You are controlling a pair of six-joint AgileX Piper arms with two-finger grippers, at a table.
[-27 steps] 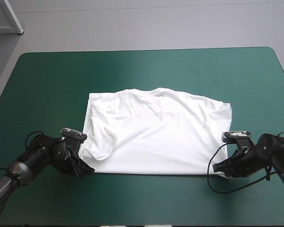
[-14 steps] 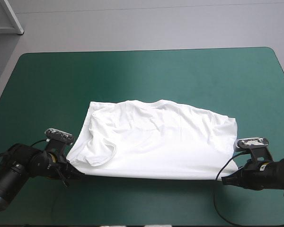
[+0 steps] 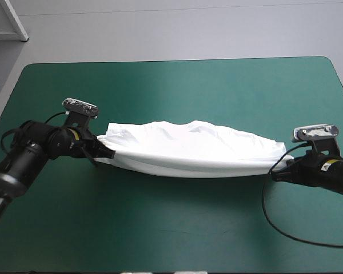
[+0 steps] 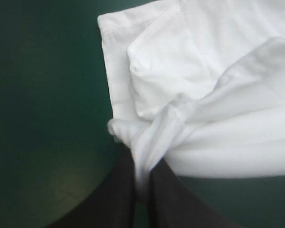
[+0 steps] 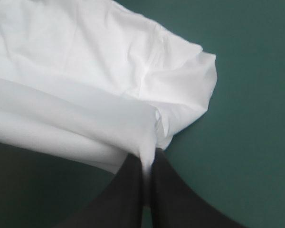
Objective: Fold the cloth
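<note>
The white T-shirt point(image 3: 188, 145) lies across the middle of the teal-green table, its near hem lifted off the cover and stretched between both arms. My left gripper point(image 3: 106, 153) is shut on the T-shirt at its near left corner; in the left wrist view the cloth point(image 4: 194, 95) bunches into a pinch between the black fingers point(image 4: 118, 190). My right gripper point(image 3: 281, 170) is shut on the T-shirt at the near right corner, where the right wrist view shows the cloth point(image 5: 85, 71) drawn into the fingers point(image 5: 171, 190). The lifted hem sags in the middle.
Bare teal-green cover point(image 3: 177, 234) lies in front of the shirt and behind it point(image 3: 177, 88). A shadow falls on the cover under the raised hem.
Both grippers have risen and moved toward the table's far side, carrying the near hem up and over the shirt. The visible spread of the shirt has become much narrower.
</note>
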